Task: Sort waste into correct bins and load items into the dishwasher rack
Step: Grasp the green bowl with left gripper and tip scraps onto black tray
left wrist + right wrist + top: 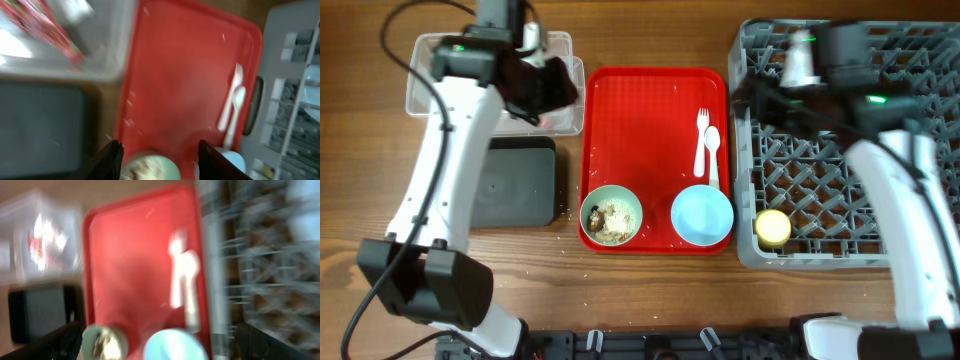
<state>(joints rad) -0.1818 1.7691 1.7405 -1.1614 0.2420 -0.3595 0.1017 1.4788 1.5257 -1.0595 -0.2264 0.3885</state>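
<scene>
The red tray (655,110) holds a white fork (701,135) and spoon (712,148), a pale green bowl (611,216) with rice and scraps, and an empty light blue bowl (701,215). A yellow cup (772,228) stands in the grey rack (910,110). The red wrapper (45,25) lies in the clear tub (425,75). My left gripper (545,85) is half open and empty above the tub's right edge, and it also shows in the left wrist view (160,160). My right gripper (760,95) is open and empty over the rack's left edge, and it also shows in the right wrist view (160,342). The plate is hidden in the overhead view.
The black tray (515,180) lies left of the red tray, in front of the clear tub. The rack stands right against the red tray. Both wrist views are blurred.
</scene>
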